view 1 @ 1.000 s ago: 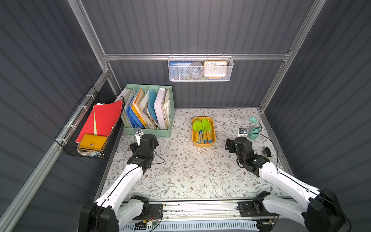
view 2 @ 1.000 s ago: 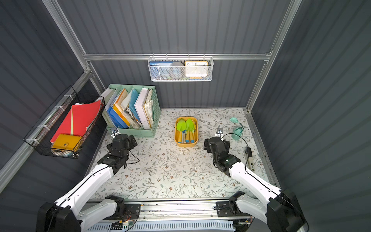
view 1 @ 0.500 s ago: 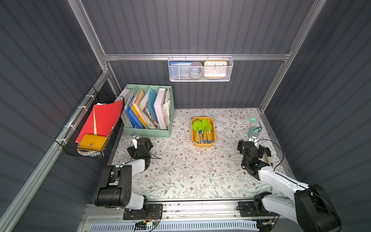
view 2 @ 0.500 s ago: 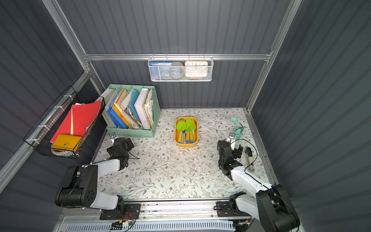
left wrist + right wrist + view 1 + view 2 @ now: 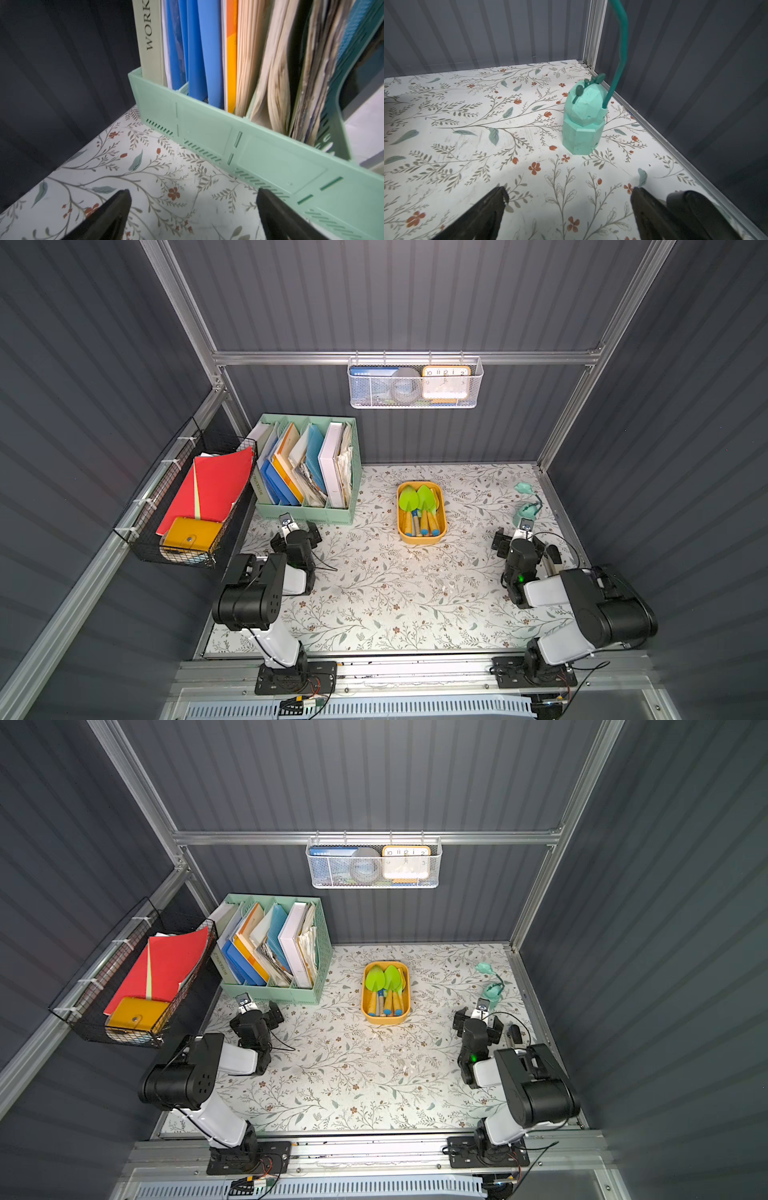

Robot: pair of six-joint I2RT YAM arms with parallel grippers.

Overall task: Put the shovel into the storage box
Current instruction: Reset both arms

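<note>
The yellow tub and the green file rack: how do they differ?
The storage box is shallow and yellow-orange; the file organizer is taller and mint green. The storage box holds shovels lying flat; the file organizer holds folders standing on edge. Both are open-topped and rest on the floral table.

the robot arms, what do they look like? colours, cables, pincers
Both the left arm and the right arm have white links between bulky black joints, with thin black cables looping beside them. The left pincer and right pincer have black tapered fingers.
</note>
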